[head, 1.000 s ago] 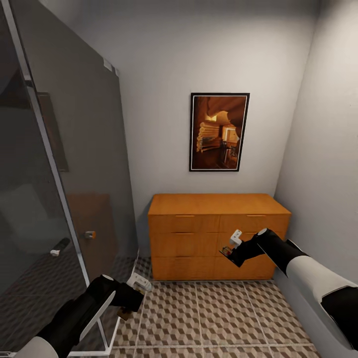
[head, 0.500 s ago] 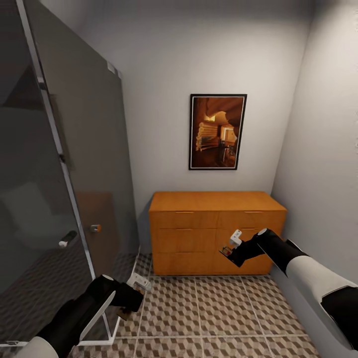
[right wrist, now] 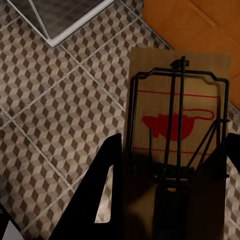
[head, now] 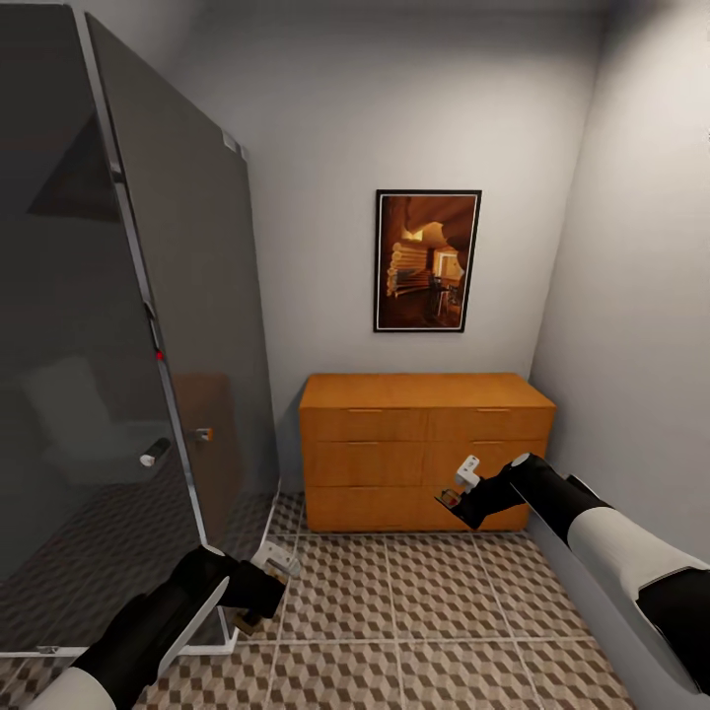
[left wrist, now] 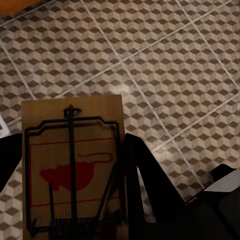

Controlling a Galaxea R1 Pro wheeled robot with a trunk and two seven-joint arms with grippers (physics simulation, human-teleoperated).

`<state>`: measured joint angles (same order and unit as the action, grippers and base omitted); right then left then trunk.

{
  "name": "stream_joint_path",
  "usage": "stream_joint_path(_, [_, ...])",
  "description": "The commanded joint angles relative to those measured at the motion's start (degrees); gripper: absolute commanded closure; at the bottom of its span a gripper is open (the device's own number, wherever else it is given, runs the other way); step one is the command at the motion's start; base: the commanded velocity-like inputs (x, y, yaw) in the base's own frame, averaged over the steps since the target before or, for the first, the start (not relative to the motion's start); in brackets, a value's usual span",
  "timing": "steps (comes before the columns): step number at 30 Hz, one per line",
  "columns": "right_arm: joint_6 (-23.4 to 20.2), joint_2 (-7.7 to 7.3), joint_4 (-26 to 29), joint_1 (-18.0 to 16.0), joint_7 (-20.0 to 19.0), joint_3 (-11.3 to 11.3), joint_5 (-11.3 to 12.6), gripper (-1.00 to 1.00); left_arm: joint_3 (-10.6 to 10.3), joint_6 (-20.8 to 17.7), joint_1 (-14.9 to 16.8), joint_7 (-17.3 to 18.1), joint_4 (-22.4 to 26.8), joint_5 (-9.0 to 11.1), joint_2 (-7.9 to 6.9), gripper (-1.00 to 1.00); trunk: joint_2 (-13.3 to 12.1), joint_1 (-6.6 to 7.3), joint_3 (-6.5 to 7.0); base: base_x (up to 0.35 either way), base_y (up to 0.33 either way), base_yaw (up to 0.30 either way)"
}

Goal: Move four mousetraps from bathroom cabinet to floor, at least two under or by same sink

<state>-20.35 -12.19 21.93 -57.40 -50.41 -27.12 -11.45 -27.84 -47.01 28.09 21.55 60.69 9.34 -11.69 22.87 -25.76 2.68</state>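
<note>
Each gripper holds a mousetrap. In the left wrist view a tan mousetrap [left wrist: 72,170] with dark wire and a red mouse mark sits between the dark fingers [left wrist: 145,180] of my left gripper [left wrist: 73,140], above the bathroom floor [left wrist: 165,60]. In the head view my left gripper [head: 261,592] hangs low beside the shower's corner. My right gripper [head: 456,490] is shut on a second mousetrap [right wrist: 177,130], in front of the orange-brown cabinet [head: 426,449], whose drawers are shut. The sink is out of view.
A dark glass shower enclosure [head: 128,345] with a door handle [head: 155,452] stands on the left. A framed picture [head: 426,261] hangs above the cabinet. A grey wall [head: 641,345] closes the right side. Cube-patterned tiles [head: 424,611] lie between me and the cabinet.
The whole head view has shifted: the cabinet looks smaller and farther off, and the shower glass has slid right. Both arms keep their pose, each still holding its mousetrap.
</note>
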Motion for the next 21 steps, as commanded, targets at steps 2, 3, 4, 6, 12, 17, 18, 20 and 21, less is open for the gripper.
stream_joint_path(2, [-0.4,-0.02,0.1,0.0,-0.5,0.1,-0.2,1.0,-0.2,-0.1,0.0,-0.3,0.0,0.4,-0.03,1.0,0.1,-0.02,-0.03,-0.02,0.0,0.0])
stream_joint_path(3, [-0.4,-0.03,0.1,0.0,-0.5,0.1,-0.2,1.0,-0.2,0.2,0.0,-0.4,0.0,0.4,-0.02,1.0,0.1,-0.02,-0.03,-0.01,0.0,0.0])
stream_joint_path(4, [-0.4,-0.03,0.1,0.0,-0.5,0.1,-0.3,1.0,-0.2,0.4,0.0,-0.4,0.0,0.4,-0.01,1.0,0.1,-0.02,-0.03,-0.006,0.0,0.0])
stream_joint_path(6, [-0.4,-0.03,0.1,0.0,-0.4,0.0,-0.4,1.0,-0.1,1.7,0.0,-0.5,-0.6,0.4,0.0,1.0,0.1,-0.02,-0.03,-0.004,0.0,0.0])
stream_joint_path(12, [-0.2,-0.03,-3.6,0.1,2.7,-0.2,-0.6,1.0,0.4,9.1,0.0,-0.9,-9.0,0.5,0.0,1.0,0.1,-0.02,-0.03,-0.001,0.0,0.0])
stream_joint_path(17, [7.8,0.63,-14.2,0.4,13.1,0.0,0.2,1.0,3.5,22.5,0.0,-1.1,-22.8,0.9,0.4,1.0,0.1,-0.02,-0.03,0.0,0.0,0.0])
stream_joint_path(18, [10.9,1.27,-17.8,0.5,15.1,0.2,1.2,1.0,5.4,25.4,0.0,-1.2,-26.1,1.5,0.8,1.0,0.1,-0.02,-0.03,0.0,0.0,0.0])
stream_joint_path(20, [15.9,2.11,-22.9,0.9,19.0,0.3,5.3,1.0,10.1,30.2,0.0,-1.6,-32.5,3.1,1.54,1.0,0.1,-0.02,-0.03,0.0,0.0,0.0])
stream_joint_path(21, [17.4,2.32,-24.1,1.7,21.1,0.3,8.2,1.0,12.4,32.0,0.0,-1.7,-35.6,3.7,1.74,1.0,0.1,-0.02,-0.03,0.0,0.0,0.0])
